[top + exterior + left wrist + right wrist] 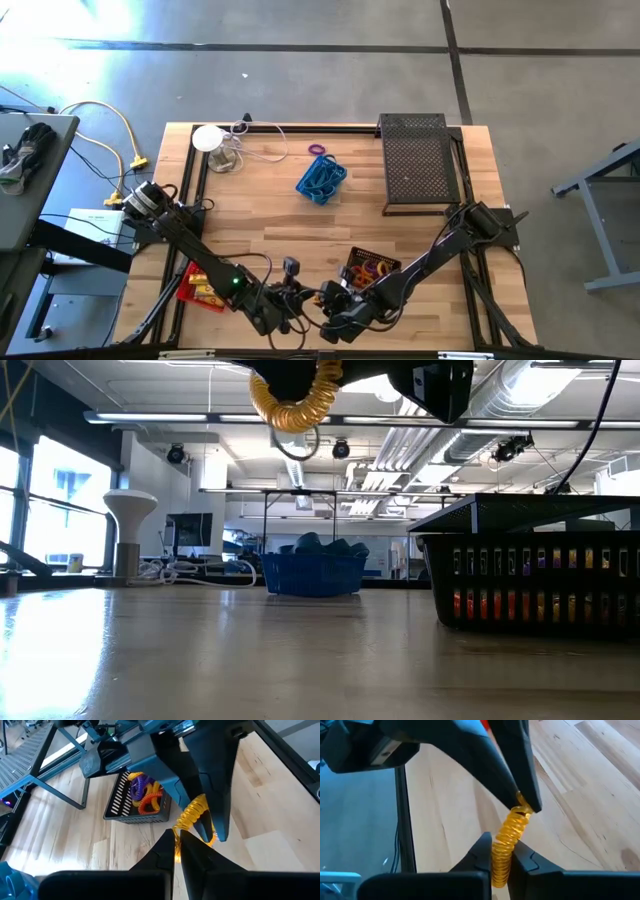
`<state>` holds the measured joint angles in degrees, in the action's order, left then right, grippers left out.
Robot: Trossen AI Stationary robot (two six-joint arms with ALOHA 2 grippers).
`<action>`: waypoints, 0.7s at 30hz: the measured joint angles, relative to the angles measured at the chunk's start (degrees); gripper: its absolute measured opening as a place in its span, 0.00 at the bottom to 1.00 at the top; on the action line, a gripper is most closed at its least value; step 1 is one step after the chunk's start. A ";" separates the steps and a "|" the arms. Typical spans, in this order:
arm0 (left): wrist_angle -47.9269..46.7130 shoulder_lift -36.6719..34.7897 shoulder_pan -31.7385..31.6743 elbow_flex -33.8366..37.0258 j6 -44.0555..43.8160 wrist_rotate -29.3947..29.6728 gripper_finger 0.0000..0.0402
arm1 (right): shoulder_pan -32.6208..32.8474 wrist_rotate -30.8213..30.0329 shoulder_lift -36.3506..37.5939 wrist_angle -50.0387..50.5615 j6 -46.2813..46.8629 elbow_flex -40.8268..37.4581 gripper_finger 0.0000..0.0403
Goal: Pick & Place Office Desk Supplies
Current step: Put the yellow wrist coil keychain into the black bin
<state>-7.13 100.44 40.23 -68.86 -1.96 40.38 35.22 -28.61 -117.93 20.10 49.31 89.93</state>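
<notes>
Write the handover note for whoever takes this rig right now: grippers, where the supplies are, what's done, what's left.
Left gripper: shut on one end of the yellow coil, raised above the table's near edge.
Right gripper: shut on the coil's other end; both arms meet mid-air between the baskets.
Black basket: near centre-right, holds purple, orange and yellow coils.
Red basket: near-left, under the left arm, has items in it.
Blue basket: mid-table, holds blue items.
Purple ring: loose on the table beyond the blue basket.
Done: some supplies already in baskets.
Left: place the yellow coil, probably in a basket; collect the purple ring.
</notes>
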 joint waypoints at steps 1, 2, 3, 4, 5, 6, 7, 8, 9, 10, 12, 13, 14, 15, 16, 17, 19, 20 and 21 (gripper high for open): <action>0.06 0.00 0.02 0.00 0.80 0.00 0.03 | -0.02 0.03 -0.02 -0.02 0.15 0.00 0.03; 0.11 0.00 0.02 0.00 2.09 0.00 0.04 | -0.02 0.01 -0.02 -0.02 0.20 0.00 0.03; 0.15 0.00 0.02 0.00 3.71 0.02 0.05 | -0.02 0.07 -0.02 -0.02 0.21 0.00 0.03; 0.23 0.00 0.00 0.00 5.41 0.00 0.06 | -0.02 0.27 -0.02 -0.02 0.23 0.00 0.03; 0.56 0.00 0.00 0.00 6.58 0.00 0.08 | -0.02 0.42 -0.02 -0.02 0.23 0.00 0.03; 1.05 0.00 0.00 0.00 7.38 0.02 0.09 | 0.00 0.50 -0.02 0.00 0.25 0.00 0.03; 1.87 0.00 0.00 0.00 8.16 0.02 0.11 | 0.02 0.60 -0.02 0.04 0.29 0.00 0.03; 2.64 0.00 0.00 0.00 8.89 0.03 0.14 | 0.02 0.74 -0.02 0.16 0.40 0.00 0.03; 3.33 0.00 0.01 0.00 9.75 0.06 0.16 | 0.04 1.16 -0.02 0.41 0.50 0.00 0.03; 3.77 0.00 0.02 0.00 10.60 0.04 0.18 | 0.12 1.66 -0.02 0.78 0.59 0.00 0.03; 4.09 0.00 0.05 0.00 11.45 0.07 0.22 | 0.46 2.08 -0.02 2.15 1.35 0.00 0.03; 4.15 0.00 0.06 0.00 11.36 0.08 0.24 | 0.65 2.03 -0.02 3.32 2.23 0.00 0.03; 4.18 0.00 0.06 0.00 10.90 0.09 0.26 | 0.85 1.96 -0.02 4.64 3.22 0.00 0.03; 4.17 0.00 0.06 0.00 10.23 0.09 0.28 | 1.00 1.93 -0.02 6.15 4.02 0.00 0.03; 4.17 0.01 0.06 0.00 9.32 0.09 0.29 | 1.23 1.89 0.03 7.93 4.81 0.00 0.03; 4.19 0.16 0.06 0.00 8.12 0.13 0.30 | 1.55 1.67 0.53 10.43 5.53 0.00 0.03; 4.13 0.50 0.06 0.00 5.49 0.20 0.31 | 2.06 0.55 2.15 15.82 7.72 -0.07 0.03; 4.00 0.68 0.06 0.00 4.41 0.14 0.31 | 2.23 -0.56 3.22 18.07 8.95 -0.07 0.03; 3.94 0.80 0.06 0.00 3.24 -0.04 0.31 | 2.80 -2.02 4.56 21.01 10.13 -0.07 0.03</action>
<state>-3.20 101.25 40.29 -68.86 1.28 40.34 38.02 -30.63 -113.37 41.11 59.44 89.86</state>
